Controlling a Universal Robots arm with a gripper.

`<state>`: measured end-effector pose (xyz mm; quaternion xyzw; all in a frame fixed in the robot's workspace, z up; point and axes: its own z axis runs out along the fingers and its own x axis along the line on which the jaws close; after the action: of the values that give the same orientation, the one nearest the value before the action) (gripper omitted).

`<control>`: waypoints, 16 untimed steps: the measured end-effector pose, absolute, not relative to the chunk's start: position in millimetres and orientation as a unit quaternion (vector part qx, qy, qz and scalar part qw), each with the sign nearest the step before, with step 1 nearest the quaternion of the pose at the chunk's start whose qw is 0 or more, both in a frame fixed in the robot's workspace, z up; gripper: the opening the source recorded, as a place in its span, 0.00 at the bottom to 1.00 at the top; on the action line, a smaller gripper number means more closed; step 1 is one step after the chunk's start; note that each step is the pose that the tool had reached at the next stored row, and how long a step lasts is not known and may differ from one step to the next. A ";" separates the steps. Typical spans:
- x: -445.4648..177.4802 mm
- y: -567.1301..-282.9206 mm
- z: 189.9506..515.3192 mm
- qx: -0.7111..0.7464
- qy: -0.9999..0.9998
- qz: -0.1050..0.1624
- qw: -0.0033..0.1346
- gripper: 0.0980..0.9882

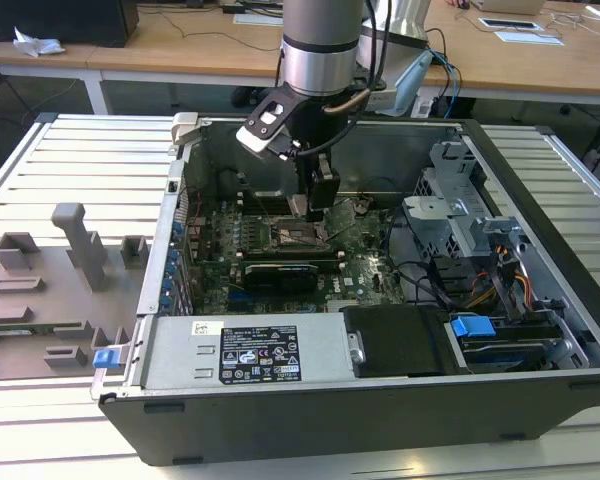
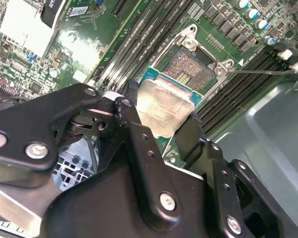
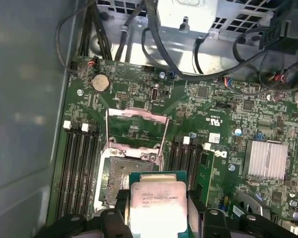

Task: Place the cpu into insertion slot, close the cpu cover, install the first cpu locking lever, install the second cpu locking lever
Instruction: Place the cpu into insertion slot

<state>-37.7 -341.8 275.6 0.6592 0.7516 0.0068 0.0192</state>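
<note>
My gripper (image 1: pixel 318 205) reaches down into the open computer case (image 1: pixel 310 420) and is shut on the cpu (image 3: pixel 158 201), a flat square chip with a dull silver top and green edge. In both wrist views the black fingers (image 3: pixel 120 206) clamp two opposite sides of the cpu (image 2: pixel 164 111). The chip hangs just above the board, beside and partly over the insertion slot (image 3: pixel 123 173), whose dark centre (image 2: pixel 191 69) lies bare. The cpu cover (image 3: pixel 136 114) is flipped open, away from the slot. A thin locking lever (image 2: pixel 260 72) sticks out beside the socket.
Memory slots (image 3: pixel 82 163) flank the socket, and a finned heatsink (image 3: pixel 265 158) sits further along the board. Cables (image 3: pixel 188 44) cross near the drive cage (image 1: pixel 460 215). A silver-grey power-supply box (image 1: pixel 395 340) lies at the case front. Grey fixtures (image 1: pixel 70 250) stand at the exterior view's left.
</note>
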 end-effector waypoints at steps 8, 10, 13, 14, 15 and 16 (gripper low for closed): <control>-37.7 -341.8 275.5 0.695 0.718 0.004 0.021 0.50; -37.8 -341.8 275.5 0.701 0.713 0.004 0.021 0.50; -37.7 -341.8 275.5 0.701 0.713 0.004 0.021 0.50; -37.8 -341.8 275.5 0.701 0.713 0.004 0.021 0.50; -37.7 -341.8 275.4 0.701 0.713 0.004 0.021 0.50; -37.7 -341.7 275.2 0.701 0.713 0.004 0.021 0.50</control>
<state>-37.7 -341.7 275.2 0.7011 0.7127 0.0040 0.0210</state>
